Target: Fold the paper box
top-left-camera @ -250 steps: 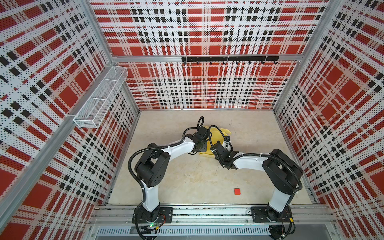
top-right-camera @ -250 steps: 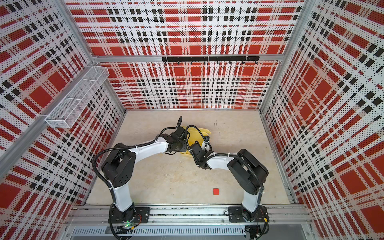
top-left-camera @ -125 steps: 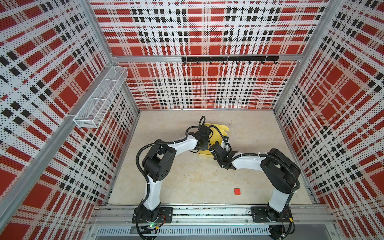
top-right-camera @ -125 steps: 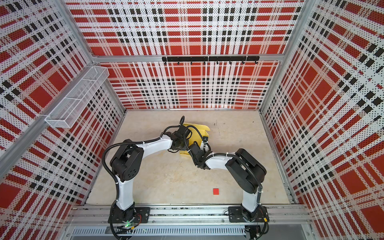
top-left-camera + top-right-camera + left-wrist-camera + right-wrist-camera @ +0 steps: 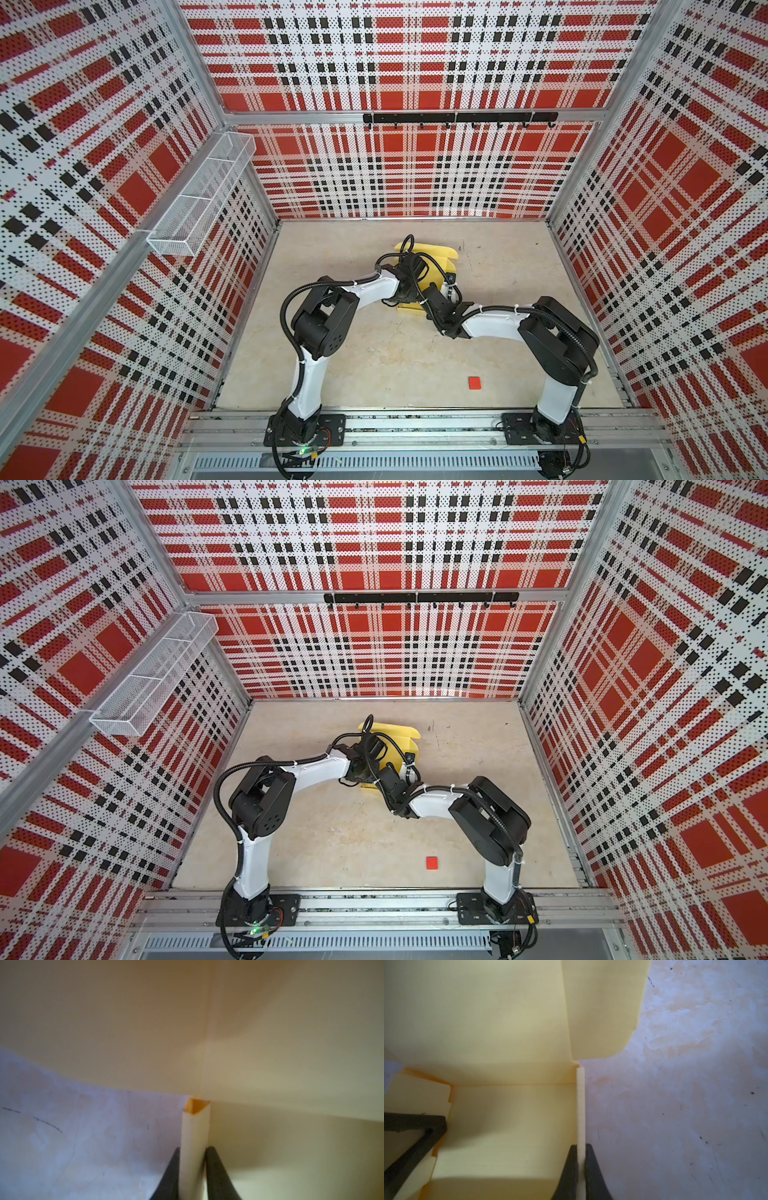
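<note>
- Plaid walls (image 5: 124, 124) of red, white and black perforated panel are noted on three sides, with a scuffed beige table (image 5: 374, 365) between them.
- A white wire basket (image 5: 199, 199) is hung on the left wall, and a black hook rail (image 5: 457, 118) is fixed across the back wall.
- The paper box (image 5: 432, 253) is seen in both top views (image 5: 395, 731) at mid-table, toward the back. It is partly folded and largely hidden under both wrists.
- Left gripper (image 5: 193, 1149): closed narrowly on a raised, doubled side wall of the box, one finger on each face. Bare table is seen outside that wall.
- Right gripper (image 5: 580, 1145): pinched tight on a second raised side wall, seen edge-on, with box floor on one side and table on the other.
- A rounded flap (image 5: 602, 1012) is seen beyond the pinched wall.
- A small red square (image 5: 474, 382) is noted near the table's front, well apart from the box.
</note>
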Controlling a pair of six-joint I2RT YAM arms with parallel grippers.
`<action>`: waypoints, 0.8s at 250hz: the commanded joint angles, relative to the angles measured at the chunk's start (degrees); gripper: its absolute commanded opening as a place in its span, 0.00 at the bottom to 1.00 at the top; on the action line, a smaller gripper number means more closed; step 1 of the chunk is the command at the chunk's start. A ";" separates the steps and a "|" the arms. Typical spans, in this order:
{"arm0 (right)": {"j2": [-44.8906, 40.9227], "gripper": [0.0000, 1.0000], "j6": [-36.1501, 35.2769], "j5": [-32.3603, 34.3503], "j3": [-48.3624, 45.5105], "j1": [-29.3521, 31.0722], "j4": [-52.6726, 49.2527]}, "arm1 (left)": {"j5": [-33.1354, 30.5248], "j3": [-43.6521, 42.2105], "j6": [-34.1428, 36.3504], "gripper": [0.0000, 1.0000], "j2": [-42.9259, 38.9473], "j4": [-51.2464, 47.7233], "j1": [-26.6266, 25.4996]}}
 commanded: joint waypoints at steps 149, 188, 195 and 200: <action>-1.42 0.00 -0.37 1.08 -0.86 0.23 2.54 | 1.06 -3.42 -0.97 0.49 -5.81 1.38 -1.44; -2.17 0.00 0.42 0.55 -0.82 -0.71 1.18 | 0.10 -6.14 -0.27 0.51 -9.78 2.18 -2.26; -2.18 0.00 0.50 0.46 -1.30 -0.70 1.94 | 0.08 -6.83 -0.53 0.52 -10.23 2.39 -2.22; -2.14 0.00 0.50 0.61 -1.50 -0.71 2.32 | 0.08 -7.37 -0.70 0.52 -10.51 2.61 -2.15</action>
